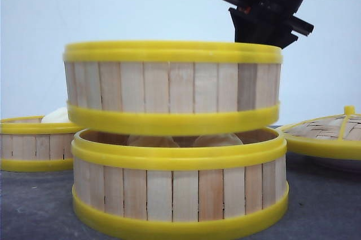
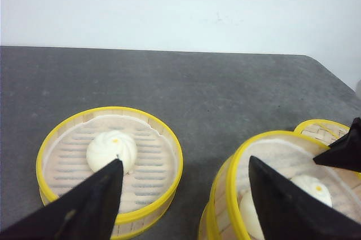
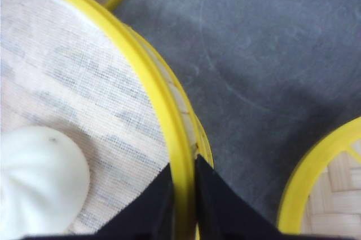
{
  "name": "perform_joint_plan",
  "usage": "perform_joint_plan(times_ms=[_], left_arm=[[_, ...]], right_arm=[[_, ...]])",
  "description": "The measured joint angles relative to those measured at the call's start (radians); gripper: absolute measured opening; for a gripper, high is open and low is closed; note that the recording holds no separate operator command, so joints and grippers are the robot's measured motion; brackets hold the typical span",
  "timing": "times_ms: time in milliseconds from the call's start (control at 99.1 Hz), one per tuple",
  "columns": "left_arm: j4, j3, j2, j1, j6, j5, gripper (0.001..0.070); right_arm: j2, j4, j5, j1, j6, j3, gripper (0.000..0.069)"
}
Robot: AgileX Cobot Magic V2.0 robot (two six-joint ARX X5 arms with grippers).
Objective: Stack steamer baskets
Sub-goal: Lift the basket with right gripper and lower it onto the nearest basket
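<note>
Three steamer baskets are on or above the dark grey table (image 1: 34, 206). In the front view the lower basket (image 1: 180, 195) stands on the table in the middle, and buns show dimly inside it under the rim. The upper basket (image 1: 172, 85) hangs just above it, slightly tilted and shifted a little to the left, with a narrow gap between the two rims; whether they touch at any place I cannot tell. The right gripper (image 3: 183, 206) holds the upper basket: in the right wrist view its jaws are closed narrowly on the yellow rim, one finger inside and one outside, and a white bun (image 3: 39, 181) lies on the cloth liner inside. The third basket (image 2: 110, 164) stands apart on the left side of the table with one bun (image 2: 111, 150) in its middle. The left gripper (image 2: 186, 195) is above the table between this basket and the stack, with its jaws wide and holding nothing. A woven lid (image 1: 330, 133) with a yellow rim lies at the right.
</note>
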Motion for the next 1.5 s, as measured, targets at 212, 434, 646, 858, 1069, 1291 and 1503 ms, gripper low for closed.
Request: perform_joint_plan(times_ms=[212,434,646,858,1069,1291,1503], left_arm=[[0.0,0.0,0.0,0.0,0.0,0.0,0.0428],[0.0,0.0,0.0,0.0,0.0,0.0,0.0428],[0.0,0.0,0.0,0.0,0.0,0.0,0.0428],[0.0,0.0,0.0,0.0,0.001,0.0,0.0428],[0.0,0.0,0.0,0.0,0.001,0.0,0.0428],[0.0,0.0,0.0,0.0,0.005,0.0,0.0428],[0.0,0.0,0.0,0.0,0.017,0.0,0.0428]], right_arm=[[0.034,-0.021,0.0,0.0,0.005,0.0,0.003],[0.036,-0.025,0.019,0.0,0.004,0.0,0.003],[0.038,-0.025,0.02,0.0,0.004,0.0,0.003],[0.071,-0.042,0.021,-0.001,0.005,0.0,0.0028],[0.082,-0.035,0.019,-0.002,0.005,0.0,0.0069],[0.079,-0.026,0.034,-0.006,0.015,0.0,0.0333],[-0.035,-0.008,0.06,-0.008,0.015,0.017,0.0349]])
